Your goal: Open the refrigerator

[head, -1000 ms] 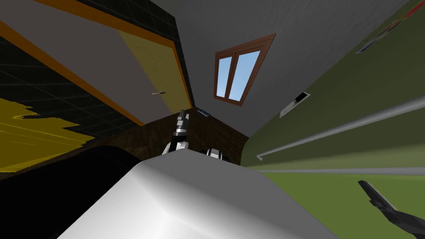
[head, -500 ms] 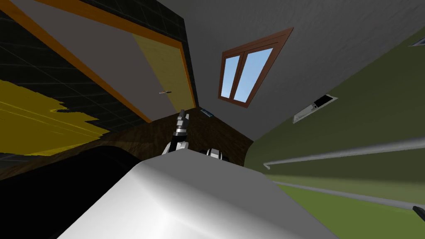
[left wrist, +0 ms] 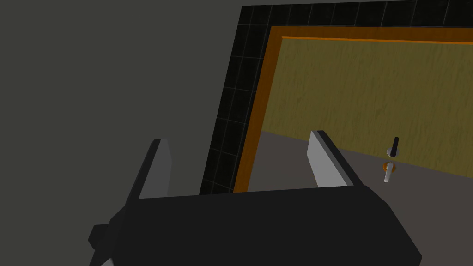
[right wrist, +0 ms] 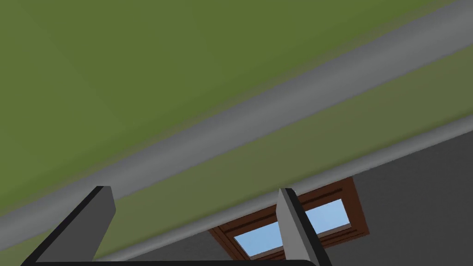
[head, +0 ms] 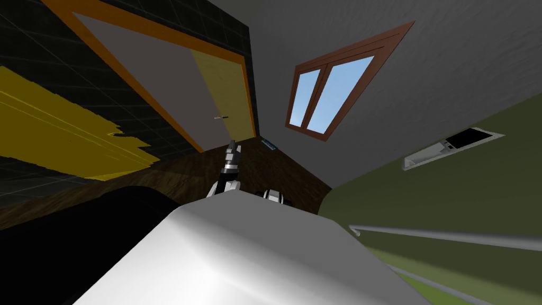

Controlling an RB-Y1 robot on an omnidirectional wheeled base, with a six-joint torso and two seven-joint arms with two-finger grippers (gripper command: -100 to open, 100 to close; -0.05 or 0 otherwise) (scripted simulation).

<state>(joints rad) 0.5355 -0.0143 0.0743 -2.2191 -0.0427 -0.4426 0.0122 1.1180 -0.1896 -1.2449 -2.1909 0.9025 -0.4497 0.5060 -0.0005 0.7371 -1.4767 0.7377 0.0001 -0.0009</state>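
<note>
Right gripper (right wrist: 194, 189): fingers spread apart, nothing between them.
Left gripper (left wrist: 238, 136): fingers apart too, empty, pointed away from the fridge.
Refrigerator (right wrist: 138, 69): an olive-green front straight ahead of the right fingers; its inside is hidden behind that front.
Refrigerator handle (right wrist: 258, 111): a long grey bar slanting across beyond both right fingertips, untouched; how far off is hard to judge.
Dispenser panel (head: 450, 145): a pale recess with a dark inset in the green front, beyond the handle.
Window (right wrist: 337, 212): brown-framed, past the fridge's edge, partly behind one right finger.
Door (left wrist: 369, 92): yellow with an orange frame, ahead of the left hand and cut off by the picture's edge; its lever handle (left wrist: 389, 172) sits beside one left finger.
</note>
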